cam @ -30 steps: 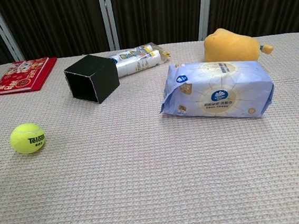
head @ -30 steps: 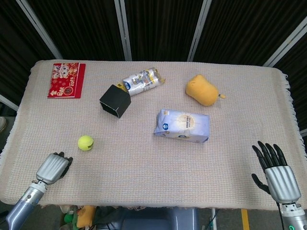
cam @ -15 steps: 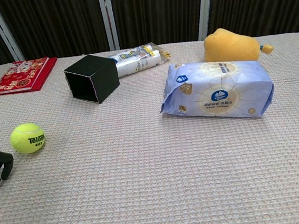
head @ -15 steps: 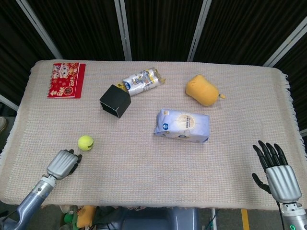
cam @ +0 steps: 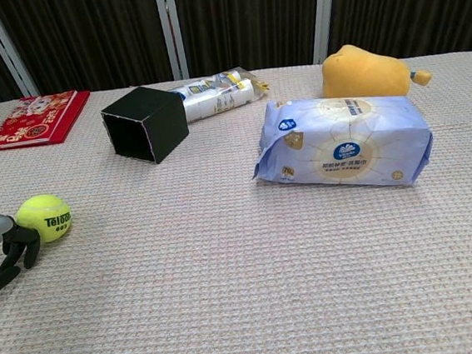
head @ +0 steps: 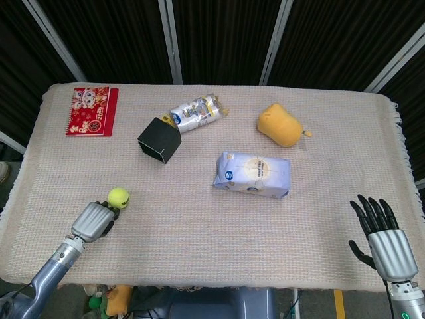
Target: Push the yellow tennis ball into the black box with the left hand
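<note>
Left robot hand, fingers curled and holding nothing, sat just to the near left of the yellow tennis ball; right robot hand lay spread.

The left hand lies low near the table's front-left corner, fingers curled in, holding nothing. The right hand hovers at the front-right corner, fingers spread and pointing away.
</note>
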### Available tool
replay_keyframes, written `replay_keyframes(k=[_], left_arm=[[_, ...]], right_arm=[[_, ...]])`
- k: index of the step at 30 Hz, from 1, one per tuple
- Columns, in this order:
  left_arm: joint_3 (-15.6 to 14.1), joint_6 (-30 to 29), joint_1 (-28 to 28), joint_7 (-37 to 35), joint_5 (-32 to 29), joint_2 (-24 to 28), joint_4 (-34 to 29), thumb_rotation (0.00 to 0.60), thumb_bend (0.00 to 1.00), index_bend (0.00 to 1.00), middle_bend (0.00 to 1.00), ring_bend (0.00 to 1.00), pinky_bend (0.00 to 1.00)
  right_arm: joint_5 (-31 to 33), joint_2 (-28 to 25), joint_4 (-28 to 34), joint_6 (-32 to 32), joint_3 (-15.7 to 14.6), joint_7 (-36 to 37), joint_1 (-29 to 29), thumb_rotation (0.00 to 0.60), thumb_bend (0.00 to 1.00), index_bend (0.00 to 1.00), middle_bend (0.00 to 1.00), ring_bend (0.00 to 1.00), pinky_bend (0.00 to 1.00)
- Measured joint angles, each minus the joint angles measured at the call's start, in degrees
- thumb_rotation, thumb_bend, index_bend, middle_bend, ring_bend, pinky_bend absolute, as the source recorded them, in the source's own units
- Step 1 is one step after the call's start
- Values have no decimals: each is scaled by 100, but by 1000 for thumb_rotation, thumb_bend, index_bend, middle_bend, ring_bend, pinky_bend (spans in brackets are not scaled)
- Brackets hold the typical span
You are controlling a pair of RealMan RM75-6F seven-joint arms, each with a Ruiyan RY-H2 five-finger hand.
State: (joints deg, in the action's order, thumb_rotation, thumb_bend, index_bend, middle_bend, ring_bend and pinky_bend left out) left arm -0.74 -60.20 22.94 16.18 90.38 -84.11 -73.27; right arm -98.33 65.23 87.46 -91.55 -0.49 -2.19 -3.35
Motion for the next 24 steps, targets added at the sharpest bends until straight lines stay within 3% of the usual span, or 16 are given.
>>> replay_keyframes(k=[24], left_arm=[[191, 294, 517, -558, -201, -439, 562, 600, 460, 313, 429, 321, 368]], right_arm=[[16, -32, 25, 64, -4, 16, -22, 600, 326, 0, 0, 0, 0]])
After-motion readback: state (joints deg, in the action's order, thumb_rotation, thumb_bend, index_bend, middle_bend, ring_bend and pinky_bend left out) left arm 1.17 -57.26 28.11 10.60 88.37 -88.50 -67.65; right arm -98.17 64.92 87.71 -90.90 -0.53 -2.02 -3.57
